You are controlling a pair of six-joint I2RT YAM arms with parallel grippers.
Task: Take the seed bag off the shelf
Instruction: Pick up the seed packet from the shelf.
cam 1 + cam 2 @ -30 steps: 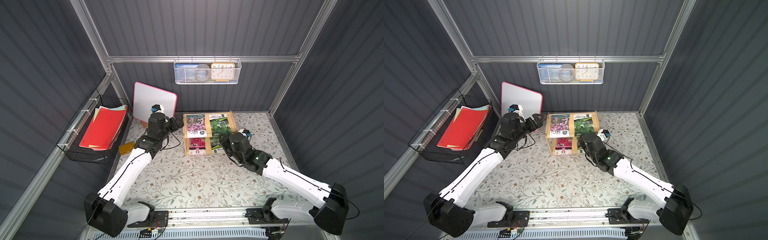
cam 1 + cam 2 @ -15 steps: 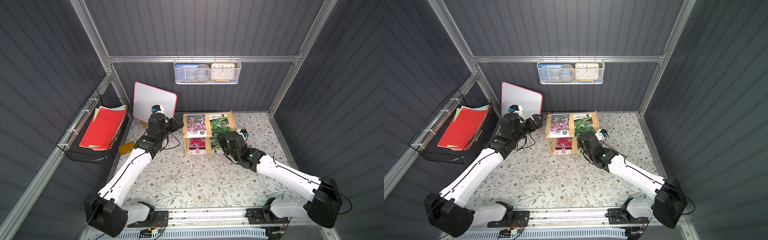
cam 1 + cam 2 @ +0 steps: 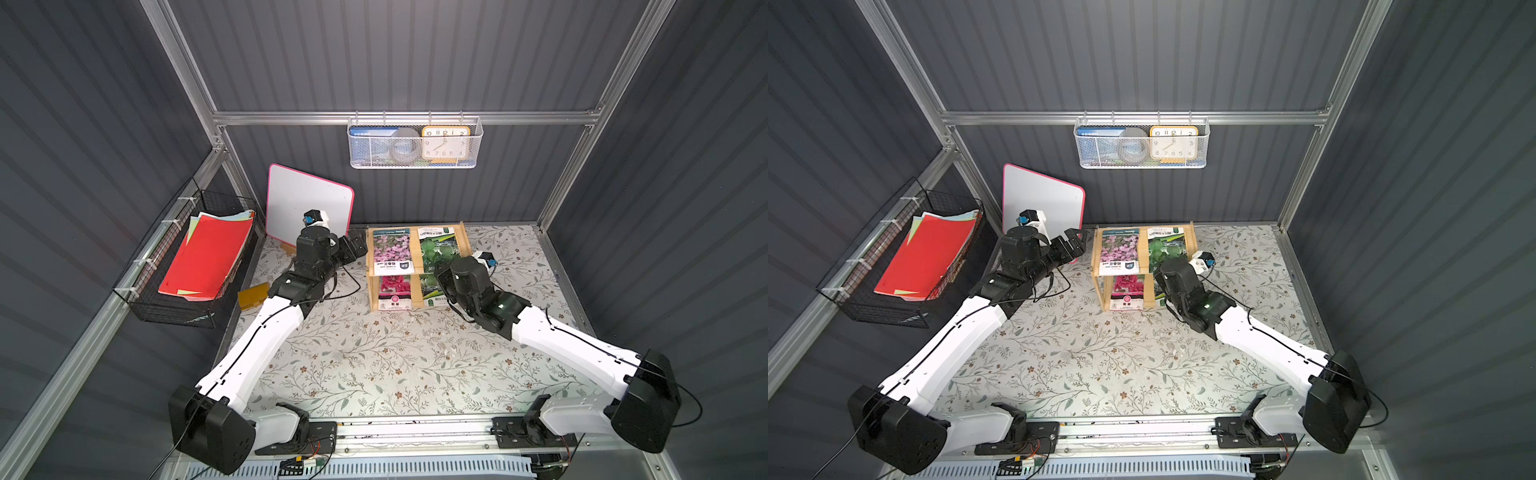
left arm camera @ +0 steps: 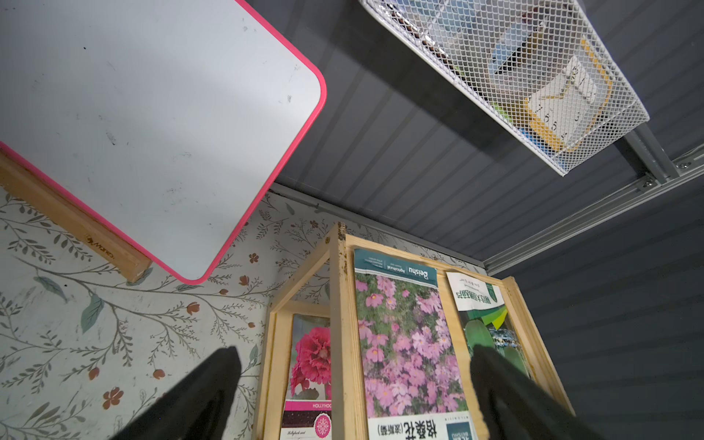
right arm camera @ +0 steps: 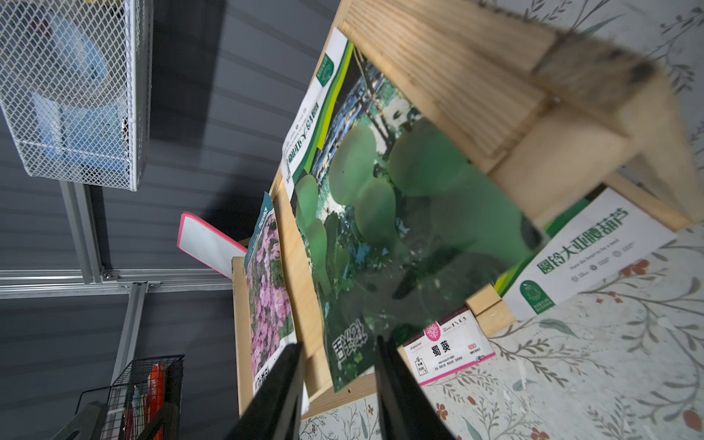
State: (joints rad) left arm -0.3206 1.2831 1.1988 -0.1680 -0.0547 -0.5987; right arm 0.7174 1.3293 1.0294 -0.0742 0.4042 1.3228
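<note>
Shelf (image 4: 341, 324): pale pine, grain visible. Upper tier: pink-flower seed bag (image 3: 390, 249), pink blossoms under a teal header; green-leaf seed bag (image 3: 438, 249), dark green foliage, white-and-green header. Lower tier: hollyhock packet (image 3: 392, 286), magenta bloom, white label; green-and-white packet (image 5: 586, 247) beside it. Surface (image 3: 374, 361): off-white, printed with grey-green vines and russet flowers. Whiteboard (image 3: 307, 203): white, pink rim. Hanging basket (image 3: 370, 156): white mesh; clock (image 3: 444, 143) inside orange-framed, white-faced. Side basket (image 3: 174, 307): black wire, holding red sheets (image 3: 208, 257). Walls (image 3: 415, 62): dark grey, ribbed. Frame rails (image 3: 395, 117): bare silver. Left end effector (image 4: 352, 352) and right end effector (image 5: 338, 343): black
</note>
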